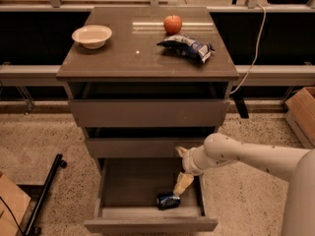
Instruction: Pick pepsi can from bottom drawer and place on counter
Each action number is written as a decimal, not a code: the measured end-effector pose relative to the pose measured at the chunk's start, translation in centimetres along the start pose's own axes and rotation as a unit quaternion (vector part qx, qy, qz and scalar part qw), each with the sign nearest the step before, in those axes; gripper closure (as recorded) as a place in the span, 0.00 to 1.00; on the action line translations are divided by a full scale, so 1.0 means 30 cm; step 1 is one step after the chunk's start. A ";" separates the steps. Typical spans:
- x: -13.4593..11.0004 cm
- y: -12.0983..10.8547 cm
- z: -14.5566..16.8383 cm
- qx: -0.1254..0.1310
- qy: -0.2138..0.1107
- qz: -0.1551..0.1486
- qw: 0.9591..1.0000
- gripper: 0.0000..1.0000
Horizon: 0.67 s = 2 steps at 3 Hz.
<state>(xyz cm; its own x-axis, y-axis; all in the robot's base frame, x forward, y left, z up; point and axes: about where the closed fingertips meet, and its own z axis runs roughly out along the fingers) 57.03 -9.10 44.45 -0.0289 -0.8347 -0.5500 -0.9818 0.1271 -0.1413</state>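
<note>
The single white arm [251, 157] enters from the lower right edge and stretches leftward, nearly level. At its rounded wrist [197, 159] it bends downward. The tan pincer [180, 187] hangs from the wrist, tilted down and to the left, inside the open bottom drawer [138, 225]. Its tip is just above the pepsi can [167, 201]; whether they touch cannot be told.

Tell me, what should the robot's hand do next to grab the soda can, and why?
Probably a small move down toward the can. The gripper hangs inside the open bottom drawer, just above and beside the pepsi can, which lies on its side near the drawer's front. It doesn't look to be around the can yet.
</note>
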 end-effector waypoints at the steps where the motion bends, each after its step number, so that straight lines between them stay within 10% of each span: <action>1: 0.075 -0.009 0.132 -0.007 0.002 0.001 1.000 0.00; 2: 0.202 0.017 0.305 -0.034 -0.003 0.028 0.999 0.00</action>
<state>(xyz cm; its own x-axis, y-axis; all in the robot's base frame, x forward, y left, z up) 58.09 -9.20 33.50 -0.0838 -0.8242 -0.5600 -0.9890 0.1373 -0.0541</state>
